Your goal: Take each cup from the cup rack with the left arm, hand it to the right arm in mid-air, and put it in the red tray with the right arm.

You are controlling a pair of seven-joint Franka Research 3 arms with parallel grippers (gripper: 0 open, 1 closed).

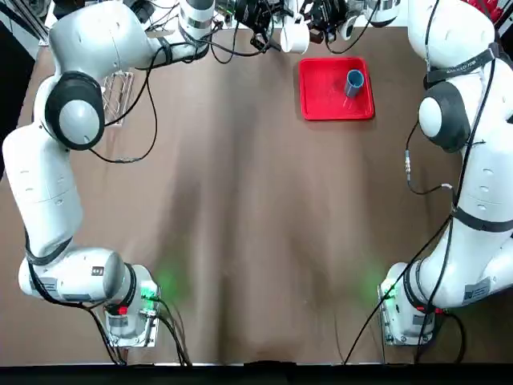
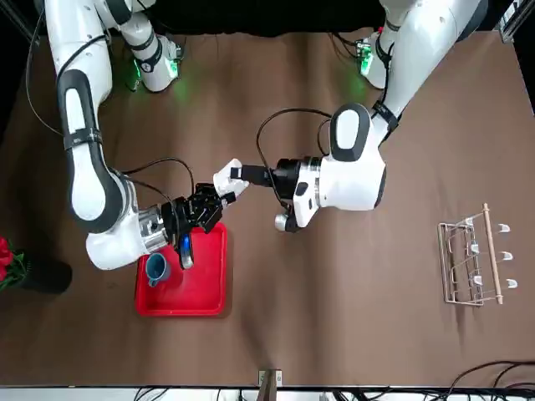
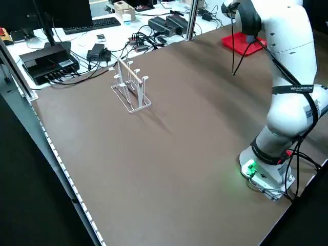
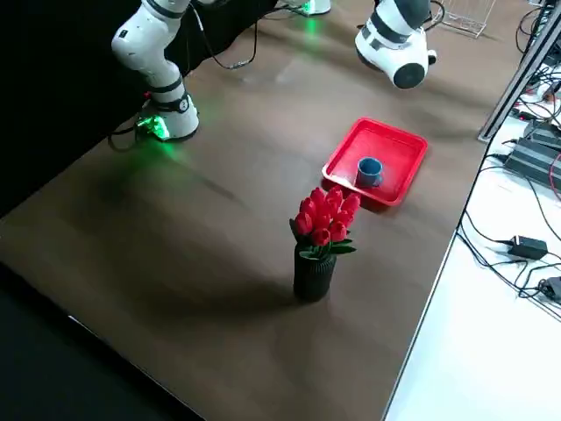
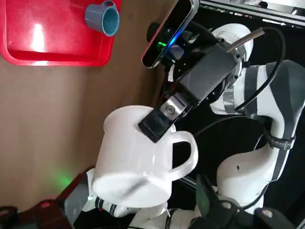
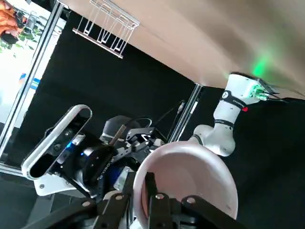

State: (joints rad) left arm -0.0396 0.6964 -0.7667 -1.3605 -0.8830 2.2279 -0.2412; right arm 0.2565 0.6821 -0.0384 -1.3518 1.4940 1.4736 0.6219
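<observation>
White wire cup rack (image 1: 118, 95) stands on the table, far left, pegs bare. Next, left gripper (image 5: 140, 193) is open in mid-air, fingers spread on either side of the white cup (image 5: 136, 155). Right gripper (image 6: 140, 183), just right of it, is closed on that cup's wall, one finger inside. Red tray (image 1: 313, 100) is near them on the table, blue cup (image 1: 354, 83) upright in it. Black vase (image 4: 314, 276) with red flowers (image 4: 326, 217), far right.

Black flower vase (image 4: 314, 275) stands near the tray's (image 4: 377, 161) corner.
</observation>
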